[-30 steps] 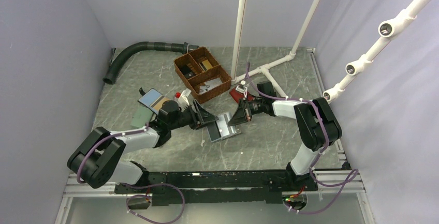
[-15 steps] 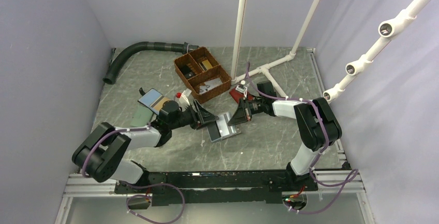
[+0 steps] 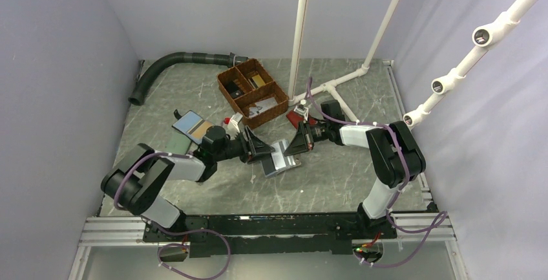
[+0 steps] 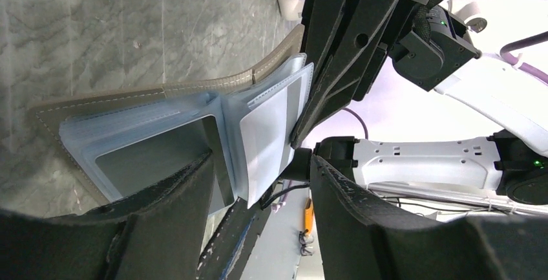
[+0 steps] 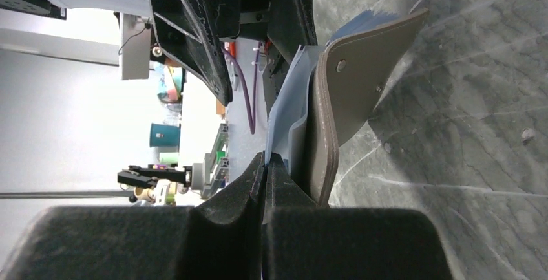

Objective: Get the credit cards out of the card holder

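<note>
The card holder (image 3: 282,158) lies open between both grippers. The right gripper (image 5: 265,158) is pinched tight on its blue inner leaf. The left gripper (image 4: 262,160), jaws wide and empty, faces the pockets just ahead. The credit cards (image 4: 266,139) sit sleeved; none seems extracted yet.

— How do the arms sit?
— The left arm (image 3: 178,165) and the right arm (image 3: 354,132) both reach low toward the middle, wrists turned to face each other.
— The left gripper (image 3: 262,147)?
— Its fingers (image 4: 168,215) stand well apart.
— And the right gripper (image 3: 292,149)?
— Pinched tight, with its fingertips (image 5: 239,193) pressed together.
</note>
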Controlling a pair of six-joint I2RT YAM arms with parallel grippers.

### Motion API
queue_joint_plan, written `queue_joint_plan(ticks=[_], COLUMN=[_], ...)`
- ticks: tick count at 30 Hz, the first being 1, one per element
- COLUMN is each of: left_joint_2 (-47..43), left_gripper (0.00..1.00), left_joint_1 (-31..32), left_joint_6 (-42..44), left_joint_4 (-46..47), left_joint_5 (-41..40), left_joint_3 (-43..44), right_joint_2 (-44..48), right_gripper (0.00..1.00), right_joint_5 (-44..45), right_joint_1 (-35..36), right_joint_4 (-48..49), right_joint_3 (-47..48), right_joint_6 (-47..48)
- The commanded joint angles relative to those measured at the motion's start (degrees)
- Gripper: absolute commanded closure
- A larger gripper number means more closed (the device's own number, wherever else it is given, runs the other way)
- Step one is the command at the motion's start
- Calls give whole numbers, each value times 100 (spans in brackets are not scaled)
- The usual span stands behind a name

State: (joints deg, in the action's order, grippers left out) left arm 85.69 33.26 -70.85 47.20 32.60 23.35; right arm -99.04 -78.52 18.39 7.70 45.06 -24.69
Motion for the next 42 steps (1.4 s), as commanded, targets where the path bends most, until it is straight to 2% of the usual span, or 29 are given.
queue_joint_plan(ticks=[1, 8, 12, 17, 22, 23, 29, 42], left_joint_2=[441, 880, 977, 1108, 1290, 1333, 1333, 522], left_gripper=[40, 45, 54, 70, 97, 100, 100, 100], left_joint_1=[-12, -12, -12, -12, -52, -74, -262, -597], left_joint_6=[-238, -487, -555, -633, -785, -822, -808, 134], left_joint_4=[913, 1481, 1627, 1845, 2130, 2188, 2224, 264], left_joint_5=[489, 747, 828, 880, 945, 957, 1073, 1475], left_joint_3=[241, 407, 476, 481, 449, 420, 110, 27], right_joint_2=[-5, -40, -116, -224, -301, -312, -356, -612], right_gripper=[100, 100, 100, 100, 100, 100, 100, 100], right_joint_5=[-377, -376, -246, 22, 176, 204, 437, 655], right_joint_1=[-24, 12, 33, 49, 77, 77, 34, 24], right_joint_4=[462, 473, 235, -235, -536, -584, -1157, -1665], right_joint_3=[206, 205, 269, 362, 455, 471, 582, 731], right_joint_6=[-209, -238, -70, 212, 464, 521, 1058, 1580])
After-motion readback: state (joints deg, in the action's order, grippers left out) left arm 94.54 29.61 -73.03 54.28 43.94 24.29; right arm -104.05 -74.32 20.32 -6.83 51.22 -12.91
